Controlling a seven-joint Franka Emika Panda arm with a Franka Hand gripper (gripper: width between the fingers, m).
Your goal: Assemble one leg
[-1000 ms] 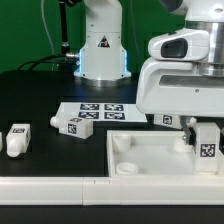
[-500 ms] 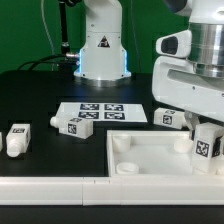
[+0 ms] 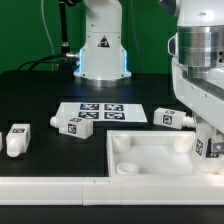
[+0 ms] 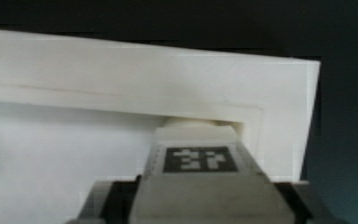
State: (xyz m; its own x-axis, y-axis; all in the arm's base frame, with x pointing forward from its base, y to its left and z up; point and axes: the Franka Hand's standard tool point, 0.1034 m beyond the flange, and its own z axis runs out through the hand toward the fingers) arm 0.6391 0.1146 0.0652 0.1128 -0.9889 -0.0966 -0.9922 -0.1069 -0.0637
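Two fingers: the gripper (image 4: 197,200) is clenched on a leg (image 4: 206,158), one dark finger (image 4: 119,205) at each side of the block; its tag faces the wrist camera.
Held leg, place: it stands over the near corner of the panel (image 3: 150,160) at the exterior view's right, its pale end at or just above the recessed floor beside the raised rim; contact cannot be told.
Held leg, exterior view: only a tagged sliver (image 3: 213,147) shows at the frame's right edge, under the arm's white housing (image 3: 200,60).
Wrist view alone: it shows the grip, the tag and the panel's rim corner (image 4: 282,110) close beside the leg, with black table beyond.
Exterior view alone: it shows the rest of the table (image 3: 30,100), which the wrist view does not.
Other legs: one lies at the exterior view's left edge (image 3: 17,139), one just left of the marker board (image 3: 74,125), one beside the arm near the panel's far edge (image 3: 168,117).
Marker board: flat (image 3: 100,111), between the middle leg and the arm.
Panel sockets: a round one (image 3: 125,166) sits at the near left corner.
Edges: the held leg is tight against the panel's right rim.
Open room: the panel's floor is bare toward the exterior view's left; bare black table lies between the left legs and the panel.
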